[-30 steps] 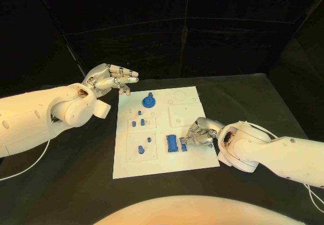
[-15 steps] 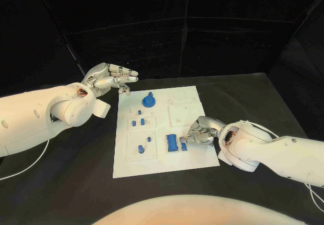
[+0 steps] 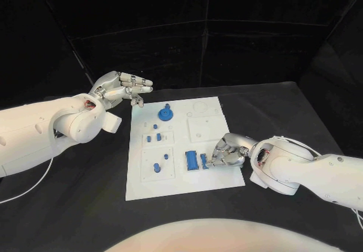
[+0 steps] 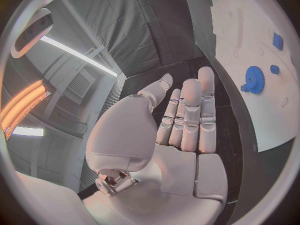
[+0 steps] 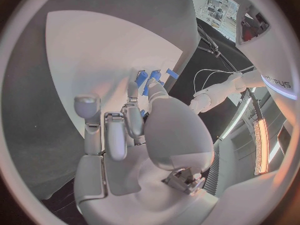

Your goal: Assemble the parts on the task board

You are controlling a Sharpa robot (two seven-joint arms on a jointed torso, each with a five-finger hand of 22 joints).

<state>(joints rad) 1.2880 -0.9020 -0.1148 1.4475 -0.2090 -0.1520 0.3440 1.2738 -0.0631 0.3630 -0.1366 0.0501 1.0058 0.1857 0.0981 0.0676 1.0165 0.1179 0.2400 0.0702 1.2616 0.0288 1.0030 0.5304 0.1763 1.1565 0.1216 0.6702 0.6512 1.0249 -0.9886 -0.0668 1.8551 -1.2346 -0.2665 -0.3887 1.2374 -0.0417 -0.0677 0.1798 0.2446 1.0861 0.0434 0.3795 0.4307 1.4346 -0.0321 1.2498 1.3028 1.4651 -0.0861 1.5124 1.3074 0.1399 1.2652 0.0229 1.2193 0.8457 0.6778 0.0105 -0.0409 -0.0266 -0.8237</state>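
Blue parts lie on the white task board [image 3: 212, 113]; the one in work is a small blue block [image 3: 205, 164] beside a longer blue bar [image 3: 193, 159] at the board's near right region. The right hand [image 3: 225, 151] rests over the board edge there, fingers curled toward the block, fingertips [image 3: 212, 160] touching or just beside it. Whether the block is actually pinched cannot be told from the head view; the right wrist view shows blue pieces [image 5: 149, 79] just past the fingertips, contact unclear.

Judgement: the step in hand is seating the block next to the bar. To do it well, the pinch should stay low on the block's sides, the block held square to the bar, and the press made straight down so the bar is not nudged.

Further from that hand, toward the board's far end, stands a blue gear [image 3: 166, 112], with smaller blue pegs [image 3: 157, 167] across the board. The left hand [image 3: 121, 88] hovers off the board's far left corner, fingers loosely curled, holding nothing.
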